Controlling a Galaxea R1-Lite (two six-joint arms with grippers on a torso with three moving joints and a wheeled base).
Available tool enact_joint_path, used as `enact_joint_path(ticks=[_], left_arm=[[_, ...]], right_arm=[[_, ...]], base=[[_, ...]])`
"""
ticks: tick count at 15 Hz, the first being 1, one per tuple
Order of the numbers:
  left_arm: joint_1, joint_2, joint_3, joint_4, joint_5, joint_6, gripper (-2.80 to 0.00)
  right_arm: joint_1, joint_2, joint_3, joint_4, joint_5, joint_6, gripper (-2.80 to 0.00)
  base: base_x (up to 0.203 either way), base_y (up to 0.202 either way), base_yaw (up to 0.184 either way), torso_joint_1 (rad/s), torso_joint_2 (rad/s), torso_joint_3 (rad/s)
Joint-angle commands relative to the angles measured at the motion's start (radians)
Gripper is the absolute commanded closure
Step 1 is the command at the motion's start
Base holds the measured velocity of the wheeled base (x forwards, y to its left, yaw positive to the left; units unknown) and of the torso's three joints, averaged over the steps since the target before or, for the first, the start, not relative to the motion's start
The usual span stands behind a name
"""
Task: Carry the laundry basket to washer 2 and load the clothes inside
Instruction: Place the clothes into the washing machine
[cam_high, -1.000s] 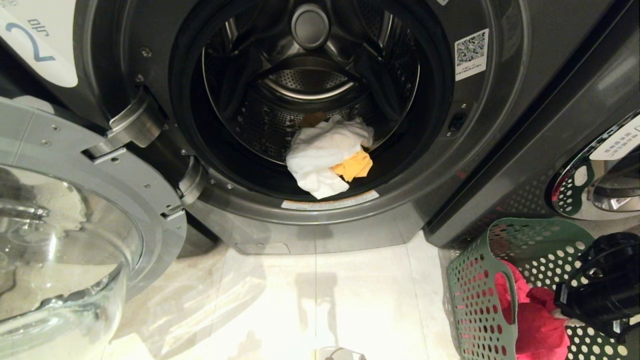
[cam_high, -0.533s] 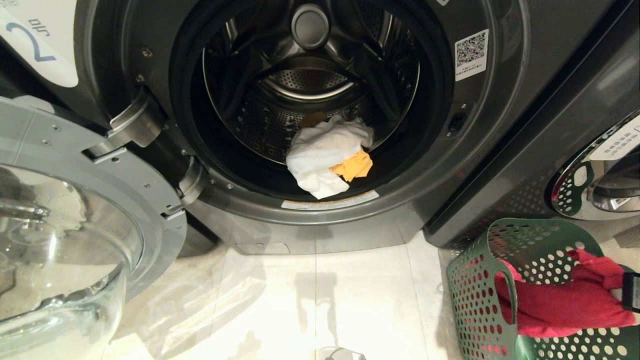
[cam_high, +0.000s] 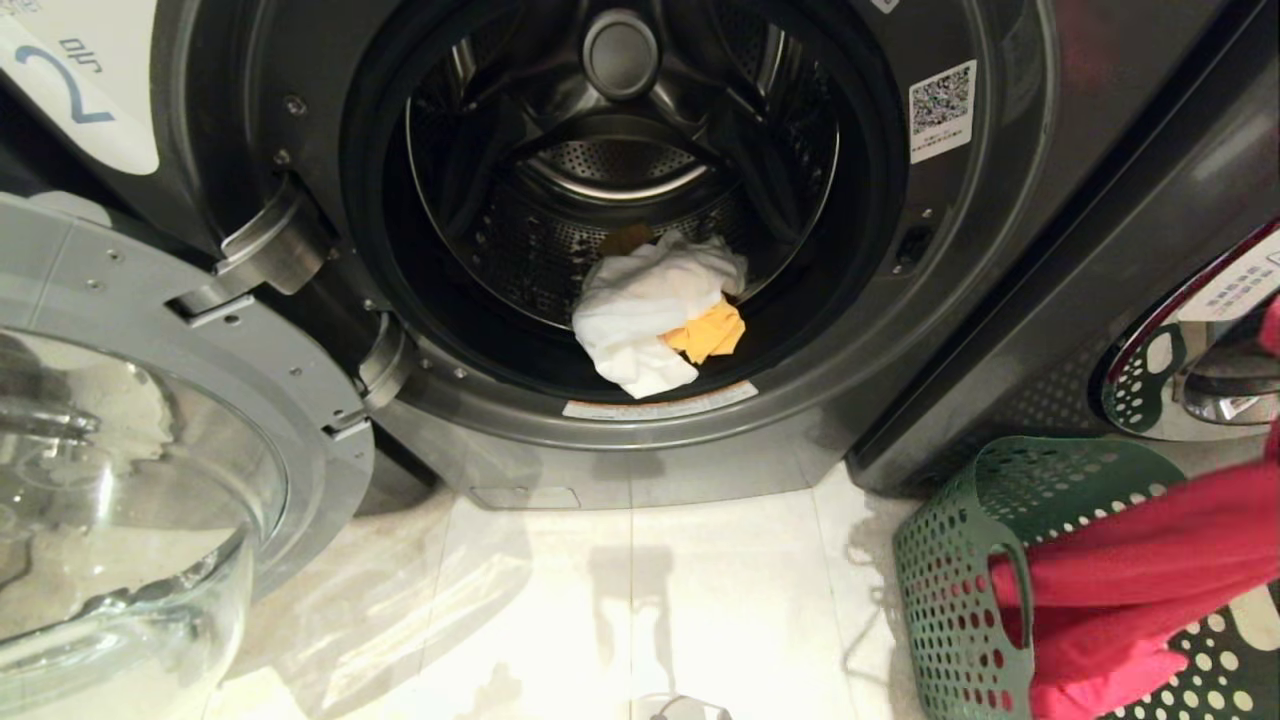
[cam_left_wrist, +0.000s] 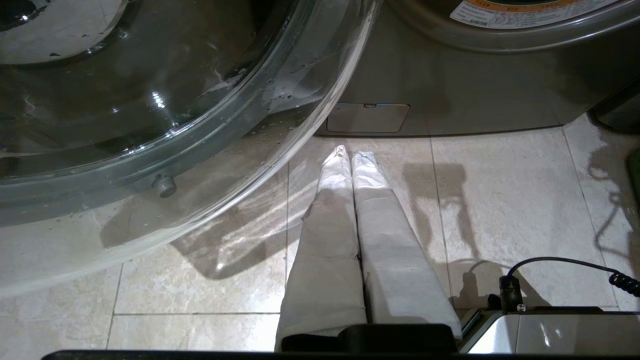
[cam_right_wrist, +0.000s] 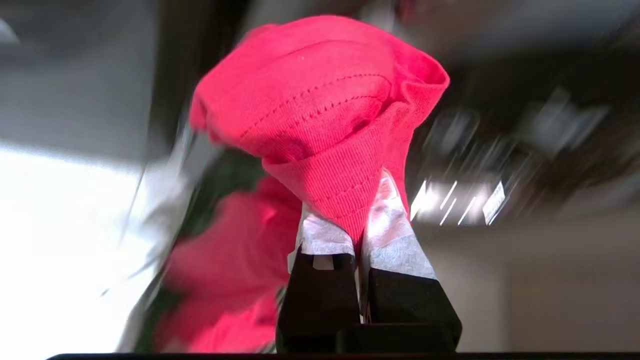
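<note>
Two garments, white and yellow-orange, were seen in washer 2's drum; one pink-red garment was pinched by the right gripper above the green perforated basket; left gripper pressed together, empty

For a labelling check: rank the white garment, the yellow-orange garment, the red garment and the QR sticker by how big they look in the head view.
1. red garment, though it is nearest the camera and cut by the frame edge
2. white garment
3. yellow-orange garment and QR sticker: they look about alike, so unranked; the yellow one is partly covered.
</note>
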Motion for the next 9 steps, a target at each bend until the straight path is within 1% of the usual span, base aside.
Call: enact_joint_path(ticks=[1,2,3,5,6,7,9], left_arm=[[0.0,0.0,0.0,0.0,0.001,0.0,0.0],[0.0,0.0,0.0,0.0,0.0,0.0,0.0],[0.0,0.0,0.0,0.0,0.0,0.0,0.0],[0.0,0.0,-0.001,0.0,0.0,0.0,0.0],[0.0,0.0,0.0,0.0,0.0,0.0,0.0],[0.0,0.0,0.0,0.0,0.001,0.0,0.0],[0.0,0.0,0.0,0.0,0.0,0.0,0.0]], right_arm=[[0.074,-0.066,-0.163,0.006,0.028,-0.085,0.0],[0.087,-0.062,-0.226,0.029,0.044,-0.094,0.0],[0.101,-0.061,-0.298,0.081,0.072,-0.098,0.0],[0.15,-0.071,-0.433,0.263,0.157,-0.084,0.0],[0.203,-0.075,-0.471,0.332,0.204,-0.071,0.0],[0.26,-0.068,-0.497,0.355,0.234,-0.062,0.0],[0.375,-0.01,-0.519,0.353,0.249,-0.056,0.0]], base=[[0.0,0.0,0.0,0.0,0.0,0.0],[0.0,0.0,0.0,0.0,0.0,0.0],[0.0,0.0,0.0,0.0,0.0,0.0],[0.0,0.0,0.0,0.0,0.0,0.0],[0.0,0.0,0.0,0.0,0.0,0.0],[0.0,0.0,0.0,0.0,0.0,0.0],[0.0,0.0,0.0,0.0,0.0,0.0]])
